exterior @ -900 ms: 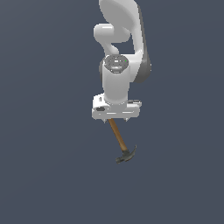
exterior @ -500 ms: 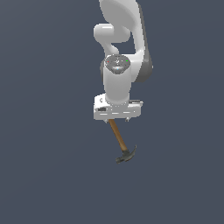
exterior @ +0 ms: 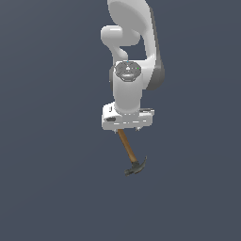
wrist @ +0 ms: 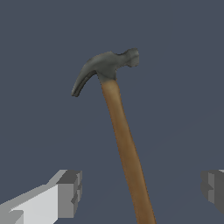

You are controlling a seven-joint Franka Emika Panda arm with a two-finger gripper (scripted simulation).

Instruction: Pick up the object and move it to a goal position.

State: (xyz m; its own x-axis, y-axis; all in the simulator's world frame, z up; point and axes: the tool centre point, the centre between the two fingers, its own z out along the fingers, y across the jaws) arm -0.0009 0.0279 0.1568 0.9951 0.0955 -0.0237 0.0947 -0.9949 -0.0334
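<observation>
Wrist view: small claw hammer (wrist: 124, 144), slim orange-brown wooden handle, dark grey metal head, lies between my gripper (wrist: 142, 190) fingers (wrist: 70, 194), spread wide, not touching it. I judge it stiff, head-heavy; I'd grip the handle near the head.

No readable text — none (either view).

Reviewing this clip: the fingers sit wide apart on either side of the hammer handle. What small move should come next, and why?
Probably move the open gripper further down and toward the hammer's head before closing. In the wrist view the handle runs between the two fingers, nearer one than the other, with open space on both sides, so nothing is clamped yet. Whether the gripper is low enough cannot be judged.
</observation>
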